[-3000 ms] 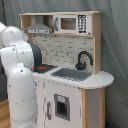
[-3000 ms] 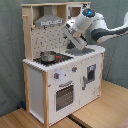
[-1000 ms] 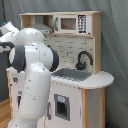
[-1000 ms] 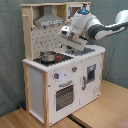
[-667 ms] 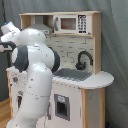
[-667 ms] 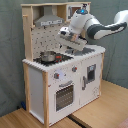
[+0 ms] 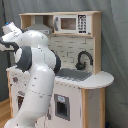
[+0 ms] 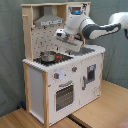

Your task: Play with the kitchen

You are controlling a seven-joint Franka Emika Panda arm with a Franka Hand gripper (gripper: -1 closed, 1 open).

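The kitchen is a white and light-wood toy unit, seen in both exterior views. In the second exterior view it has a hood, a windowed oven door and a small metal pot on the hob. My arm reaches in from the second exterior view's right. My gripper hangs above the counter, just right of and above the pot, under the hood. In the first exterior view the kitchen shows its black faucet and grey sink; the white arm hides the gripper and the hob side.
A toy microwave sits on the upper shelf. A second small door is on the kitchen's front. The unit stands on a wooden floor before a grey curtain.
The arm has swung from the sink side towards the hob, to the second exterior view's left, and lowered a little. In the first exterior view the arm now covers more of the kitchen's left half.
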